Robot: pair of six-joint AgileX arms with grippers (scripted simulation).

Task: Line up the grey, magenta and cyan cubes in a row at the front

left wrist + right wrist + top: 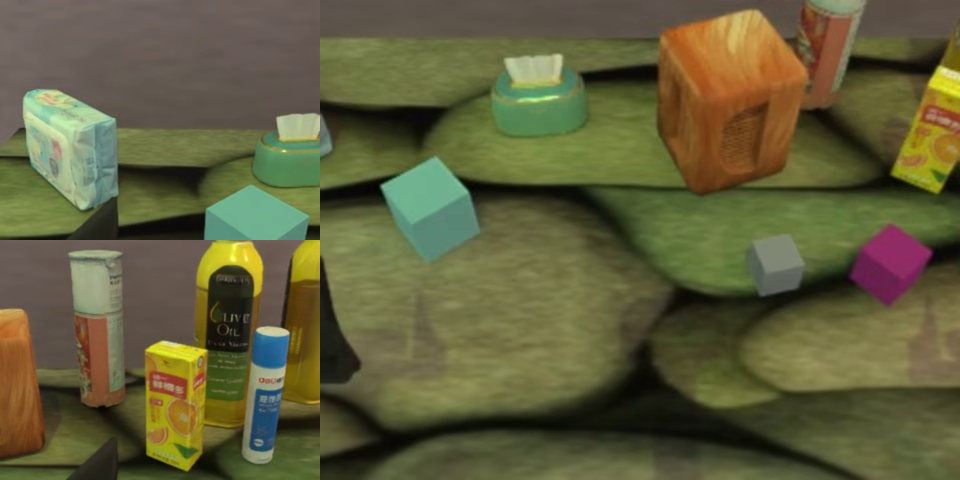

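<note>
Grey cube (775, 264): small, matte; sat in front of the orange wood-grain block (730, 98), slightly right.
Magenta cube (890, 262): matte, tilted; right of the grey one, apart.
Cyan cube (429, 208): largest, pale teal; far left of the block; in front of the round tissue box (538, 97).
Left gripper (332, 340): dark shape at the left edge; finger spread impossible to tell.
Right gripper: out of the top view; a dark finger shows at the bottom of the right wrist view.

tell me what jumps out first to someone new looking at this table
The big orange wood-grain block dominates the back centre, with a teal tissue box to its left. In front lie three scattered cubes: cyan cube at left, grey cube and magenta cube at right, not yet in a row.
</note>
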